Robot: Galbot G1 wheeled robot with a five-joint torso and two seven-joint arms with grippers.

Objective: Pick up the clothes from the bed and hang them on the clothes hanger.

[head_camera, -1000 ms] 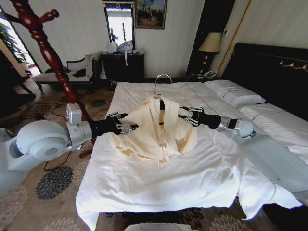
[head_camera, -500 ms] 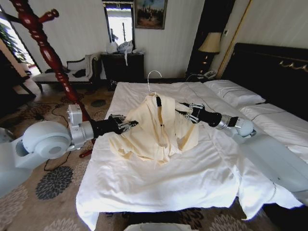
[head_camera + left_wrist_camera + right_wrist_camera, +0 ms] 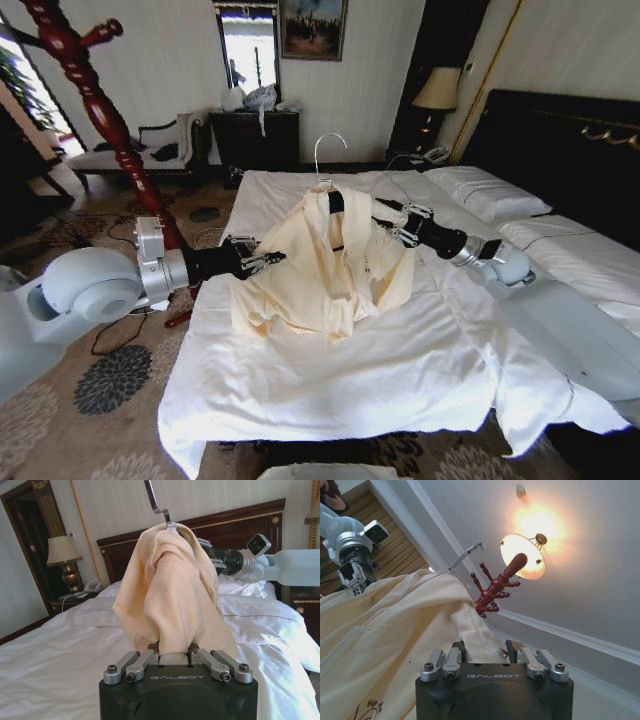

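Head view: the clothes (image 3: 325, 272), a cream shirt-like garment, hang draped over the clothes hanger (image 3: 336, 203) above the middle of the bed (image 3: 400, 370), lower folds sagging toward the sheet, nearer the foot edge than the headboard end. The silvery hook (image 3: 328, 150) stands up above the collar. The left gripper (image 3: 262, 261) meets the garment's left shoulder-and-sleeve side; the right gripper (image 3: 392, 226) meets the opposite shoulder, so the garment lies between the two. A red wooden coat stand (image 3: 95, 100) rises off the bed's left edge.

Left wrist view: the left gripper (image 3: 173, 655) has its fingers closed on a bunched fold of the clothes (image 3: 170, 590), which rise directly ahead of it to the hook (image 3: 155, 500); the right gripper (image 3: 212, 555) sits at the far shoulder.

Right wrist view: the right gripper (image 3: 485, 652) is opening on a cream fold of the clothes (image 3: 395, 620), the hook (image 3: 465, 555) just beyond; the left gripper (image 3: 357, 575) is at the far side.

Judgement: the fabric looks thin, light and limp, likely to slip and slide off the hanger arms; holds at the shoulders, close to the hanger, seem safest
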